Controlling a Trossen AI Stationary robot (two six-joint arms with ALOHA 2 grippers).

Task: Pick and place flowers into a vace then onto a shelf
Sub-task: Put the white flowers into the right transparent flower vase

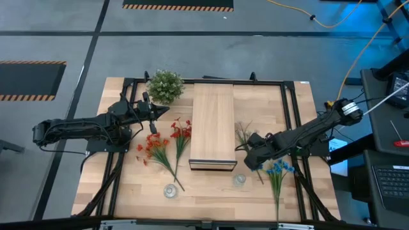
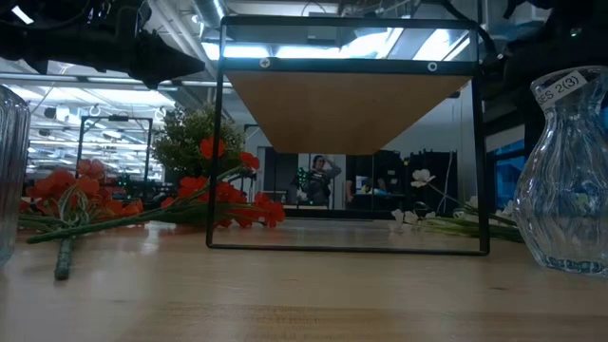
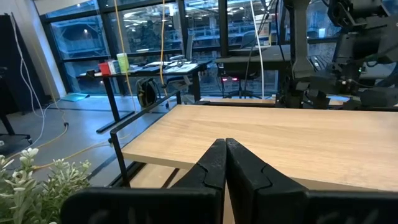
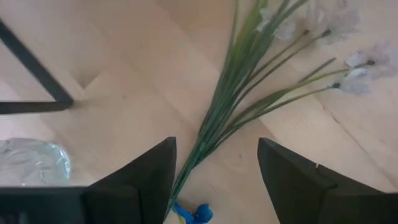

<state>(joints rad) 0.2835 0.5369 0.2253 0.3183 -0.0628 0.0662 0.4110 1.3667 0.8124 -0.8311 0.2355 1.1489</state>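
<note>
The shelf stands mid-surface. Flowers lie left of it, more flowers right, a bushy plant far-left.

Red, white and blue flowers lie flat (unvased) beside the shelf.

I am seeing red-orange flowers, blue flowers and white flowers on green stems, lying on a pale wood desk, beside the pale-planked shelf.
</note>
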